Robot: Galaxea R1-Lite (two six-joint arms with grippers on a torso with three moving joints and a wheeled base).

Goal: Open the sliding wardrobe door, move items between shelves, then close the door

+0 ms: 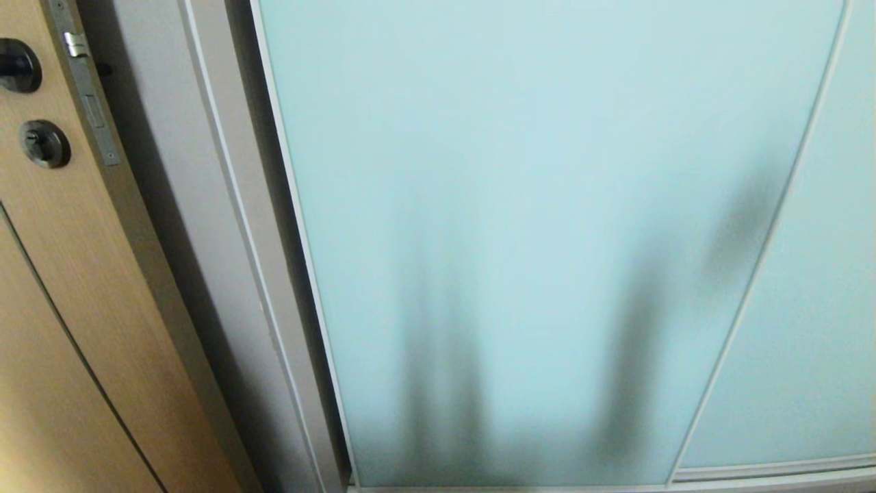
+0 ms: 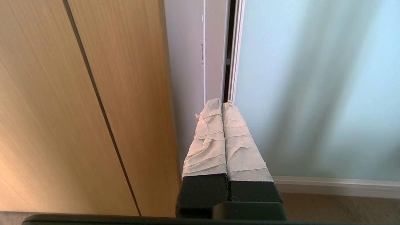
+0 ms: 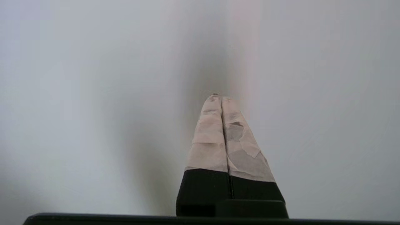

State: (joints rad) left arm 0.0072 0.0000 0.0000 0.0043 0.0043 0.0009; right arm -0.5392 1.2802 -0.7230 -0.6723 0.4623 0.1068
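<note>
left claw [image 2: 222, 104]: closed, empty, tips at door [image 2: 312, 93] frame edge | right claw [image 3: 220, 98]: closed, empty, glass just ahead

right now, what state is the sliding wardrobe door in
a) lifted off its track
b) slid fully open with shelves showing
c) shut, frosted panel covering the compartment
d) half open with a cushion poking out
c: in the head view the sliding wardrobe door fills the opening, its frame edge against the jamb with only a thin dark slit; no shelves or cushions show, only dim shadows on the glass.
</note>
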